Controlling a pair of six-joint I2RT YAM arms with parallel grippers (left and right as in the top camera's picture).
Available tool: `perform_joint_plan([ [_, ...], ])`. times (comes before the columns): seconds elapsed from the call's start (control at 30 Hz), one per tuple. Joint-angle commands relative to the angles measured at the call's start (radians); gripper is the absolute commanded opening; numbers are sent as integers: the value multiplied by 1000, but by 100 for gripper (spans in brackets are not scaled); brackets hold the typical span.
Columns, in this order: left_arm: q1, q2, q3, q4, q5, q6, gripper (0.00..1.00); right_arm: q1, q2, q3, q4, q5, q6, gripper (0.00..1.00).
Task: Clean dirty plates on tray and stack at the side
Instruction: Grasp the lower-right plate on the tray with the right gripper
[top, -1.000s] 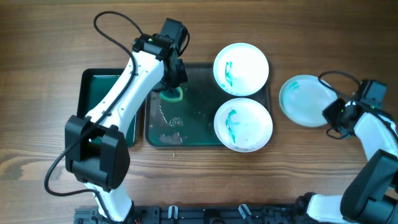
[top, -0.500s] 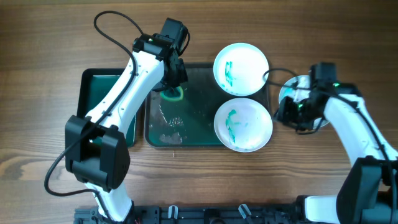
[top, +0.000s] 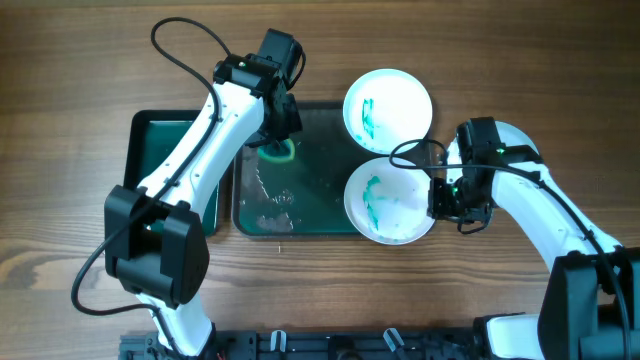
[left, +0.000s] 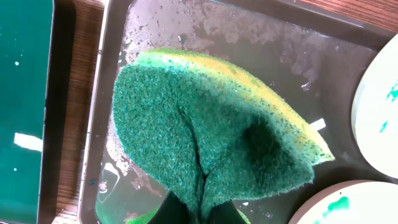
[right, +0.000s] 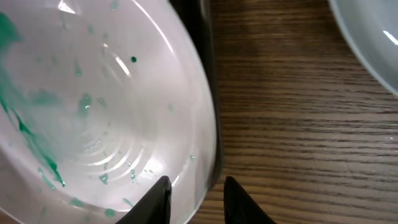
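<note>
The dark tray (top: 320, 215) holds two white plates with teal streaks: the far one (top: 388, 110) and the near one (top: 385, 200). A third white plate (right: 373, 37) lies on the wood to the right of the tray; in the overhead view my right arm mostly hides it. My left gripper (top: 277, 135) is shut on a green and yellow sponge (left: 211, 130), held over the wet tray floor (left: 249, 37). My right gripper (right: 196, 193) is open and straddles the right rim of the near plate (right: 93, 106). One finger is over the plate, the other beyond the tray rim (right: 208, 93).
A smaller narrow tray with a teal inside (top: 165, 150) stands left of the main tray and shows in the left wrist view (left: 25, 93). Foam and water patches (top: 275, 195) lie on the left half of the main tray. Bare wood surrounds the trays.
My right arm has moved left from the side plate to the right rim of the near plate on the tray. The left arm and sponge have not moved.
</note>
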Motion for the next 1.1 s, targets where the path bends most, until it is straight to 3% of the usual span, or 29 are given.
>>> perform_joint_plan([
  [0.0,-2,-28,19,3,2,-18,4,3,-6,-32,23,22,25,27],
  [0.23,-2,-28,19,3,2,-18,4,3,-7,-53,72,-35,32,4],
  [0.4,-2,-28,19,3,2,-18,4,89,-50,-21,34,-61,74,4],
  [0.5,-2,-28,19,3,2,-18,4,235,-70,14,97,-46,245,4],
  [0.6,-2,-28,19,3,2,-18,4,367,-68,37,228,90,495,4],
  [0.73,-2,-28,19,4,2,-18,4,453,21,37,436,143,604,4],
  [0.83,-2,-28,19,11,2,-38,4,501,123,55,548,97,594,4],
  [0.93,-2,-27,19,11,14,-72,4,507,193,120,532,63,519,4],
  [1.07,-2,-26,19,6,16,-71,4,507,270,185,518,45,522,4],
])
